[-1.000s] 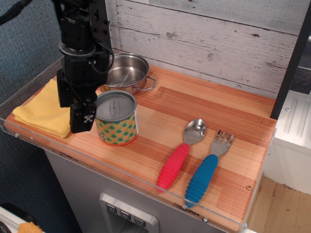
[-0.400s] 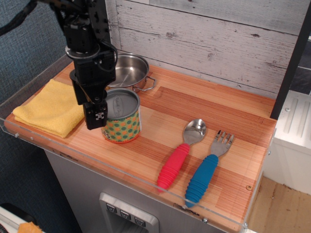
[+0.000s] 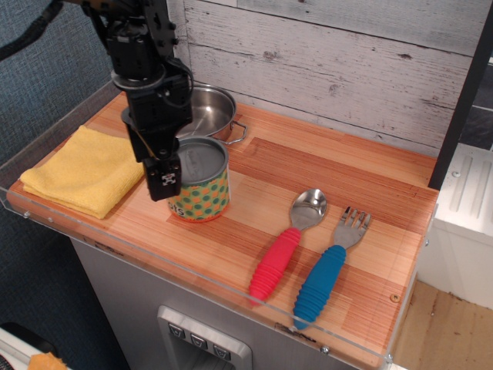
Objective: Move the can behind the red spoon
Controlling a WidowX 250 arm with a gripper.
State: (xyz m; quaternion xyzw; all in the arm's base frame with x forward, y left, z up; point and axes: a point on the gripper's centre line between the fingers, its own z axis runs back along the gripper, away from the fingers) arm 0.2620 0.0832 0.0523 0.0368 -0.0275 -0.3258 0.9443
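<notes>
The can (image 3: 199, 190) is being pushed by the hand (image 3: 171, 171); the red spoon (image 3: 288, 243) lies at four o'clock, its handle running toward seven o'clock

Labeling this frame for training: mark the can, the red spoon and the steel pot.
can (image 3: 202, 196): table camera view, on the polka-dot label.
red spoon (image 3: 275, 264): table camera view, on the ribbed red handle.
steel pot (image 3: 209, 110): table camera view, on the inside of the bowl.
</notes>
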